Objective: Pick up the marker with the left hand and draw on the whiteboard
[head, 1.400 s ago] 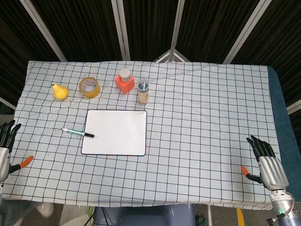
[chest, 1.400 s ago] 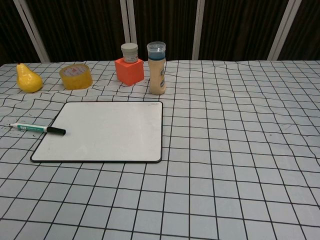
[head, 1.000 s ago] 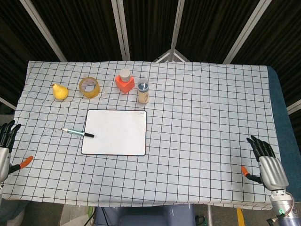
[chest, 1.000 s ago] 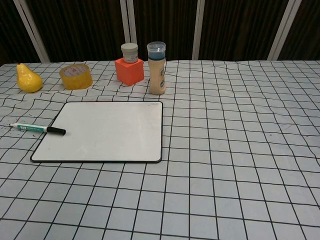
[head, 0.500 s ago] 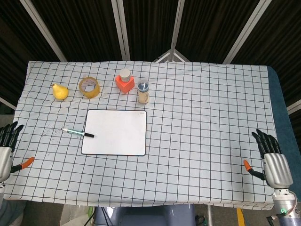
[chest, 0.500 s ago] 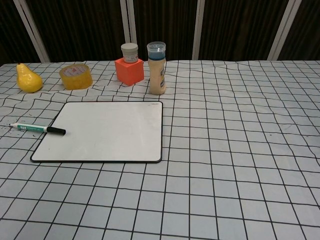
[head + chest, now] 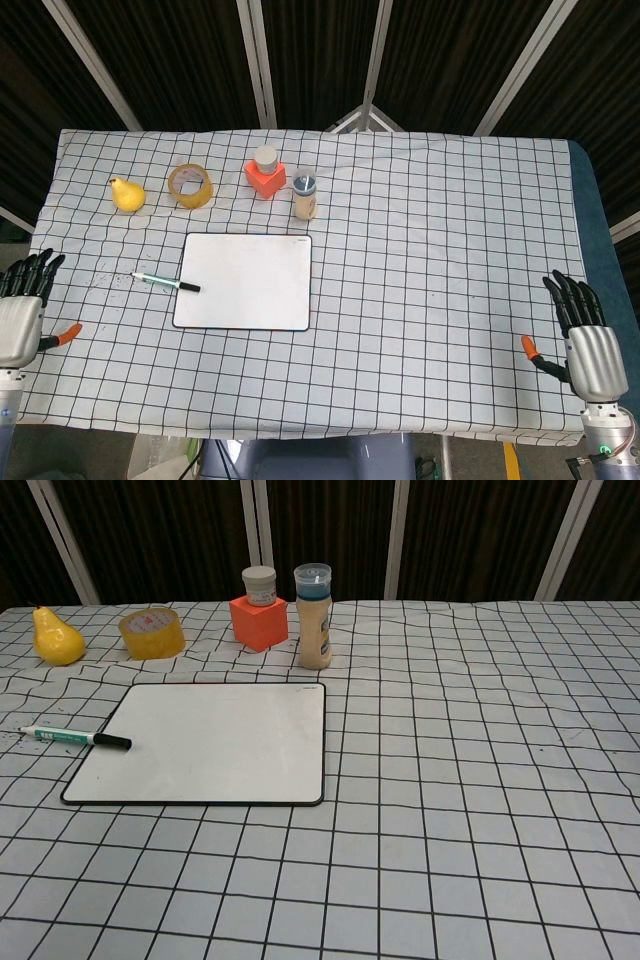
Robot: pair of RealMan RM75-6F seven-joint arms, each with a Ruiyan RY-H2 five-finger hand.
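**Ana:** Counter (image 7: 420,250) first: checked cloth across the whole top. On it the whiteboard (image 7: 245,281) lies flat and blank, left of centre, and the marker (image 7: 165,282) sits at its nine o'clock edge, with the black end just over the board's rim and the body running out onto the cloth.

**Ben:** And the hands?

**Ana:** Left hand (image 7: 22,322) hovers at the counter's near left corner, about eight o'clock from the board, fingers spread, holding nothing. Right hand (image 7: 585,345) is at the near right corner, around four o'clock, fingers likewise apart and empty. Neither shows in the chest view.

**Ben:** So the step in hand?

**Ana:** By my reading, the very start: the reach for the marker is not yet made, and nothing is drawn. The left hand is well apart from the marker, which lies toward its two o'clock.

**Ben:** What does the next move call for?

**Ana:** I'd say carrying the left hand in over the cloth and coming down on the marker's body, not the black end that rests on the board, then pinching it so the tip can point down.

**Ben:** Clutter?

**Ana:** Along the board's twelve o'clock side: a tape roll (image 7: 190,185), an orange block (image 7: 265,178) with a small jar on top, a bottle (image 7: 305,195), and a yellow pear (image 7: 127,194) furthest left. All are clear of the reach.
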